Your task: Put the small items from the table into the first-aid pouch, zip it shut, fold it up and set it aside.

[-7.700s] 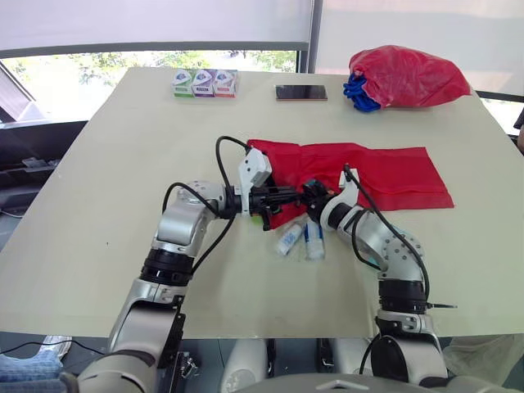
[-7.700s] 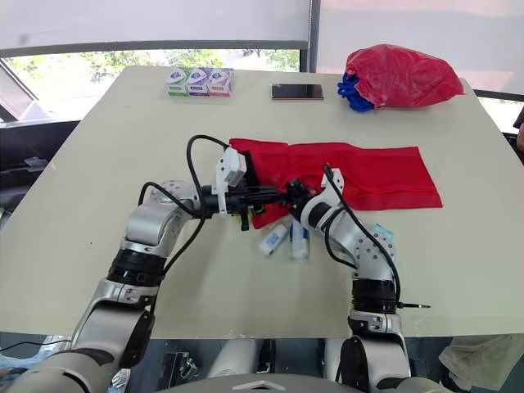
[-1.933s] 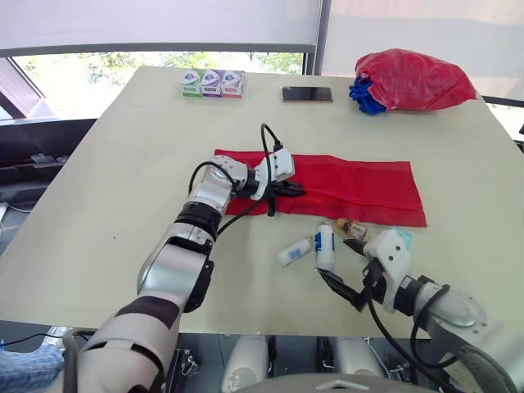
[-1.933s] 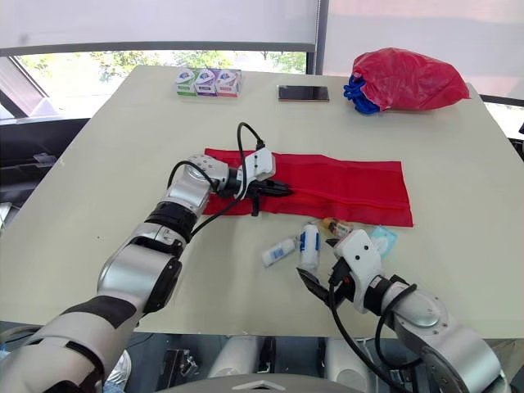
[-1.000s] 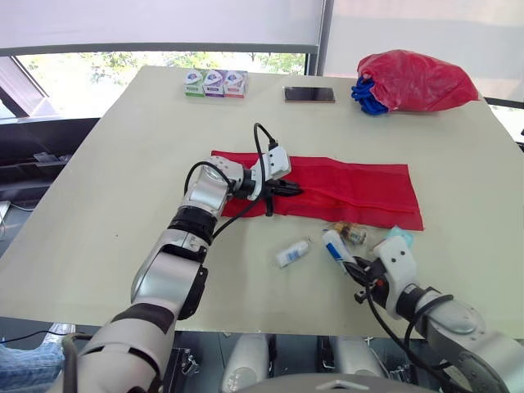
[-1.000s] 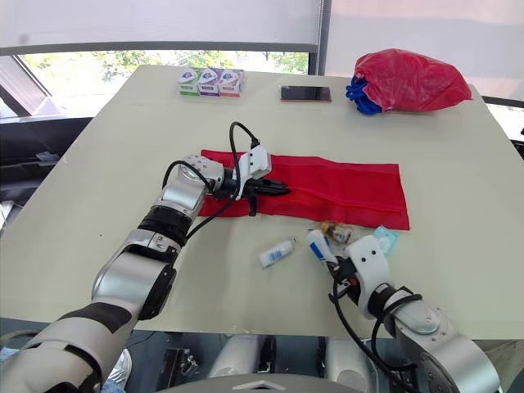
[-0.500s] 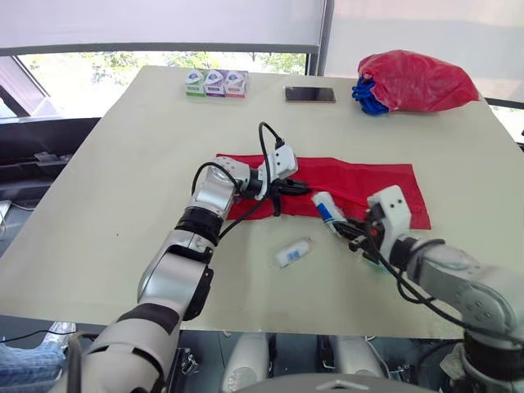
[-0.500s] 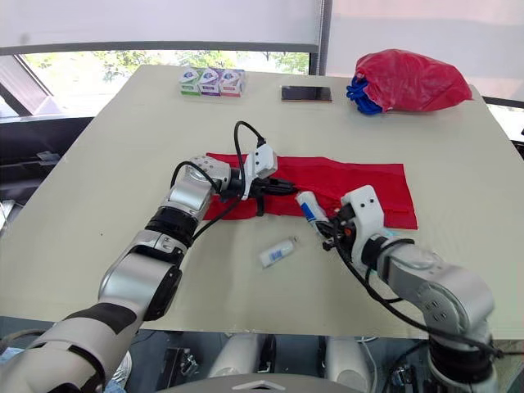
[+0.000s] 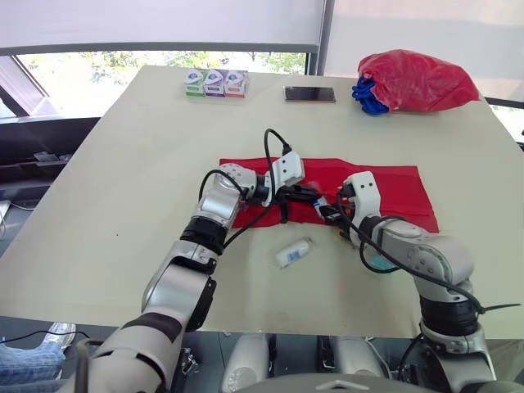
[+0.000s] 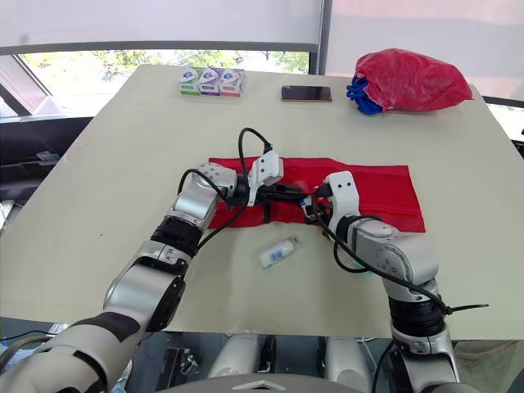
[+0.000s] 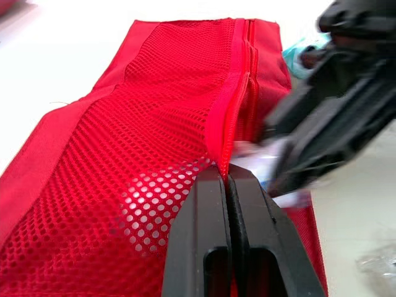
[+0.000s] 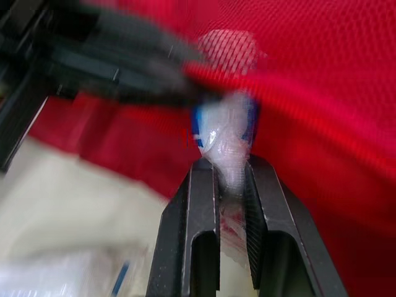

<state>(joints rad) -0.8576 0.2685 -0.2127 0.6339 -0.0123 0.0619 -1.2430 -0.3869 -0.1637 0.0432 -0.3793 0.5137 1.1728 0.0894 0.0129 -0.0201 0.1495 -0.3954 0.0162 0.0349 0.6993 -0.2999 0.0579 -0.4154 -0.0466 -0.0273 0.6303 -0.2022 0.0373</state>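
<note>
From the head cameras, the red first-aid pouch (image 9: 368, 187) lies flat and stretched out on the bench (image 9: 123, 180). The left claw (image 9: 309, 195) is nipped tight on the pouch's near edge, by the zip. The right claw (image 9: 329, 211) faces it tip to tip, almost touching, and grips a small wrapped tube (image 9: 321, 203) whose nose sits right at the edge the left claw holds. A little packet (image 9: 293, 253) lies loose on the bench just on the near side of both claws. Well beyond them, at the far edge, are three small boxes (image 9: 215, 83), a phone (image 9: 309, 94) and a bulging red bag (image 9: 413, 78).

From the left wrist, that claw's two fingers are pressed together on a fold of red mesh next to the zip line. The right claw shows as a dark blur just beside it, with the pale tube between the two.

From the right wrist, the claw is narrow, clamped on the crinkly clear wrap of the tube. The tube's blue and white end pokes forward against the red mesh, and the left claw is a dark smear just past it.
</note>
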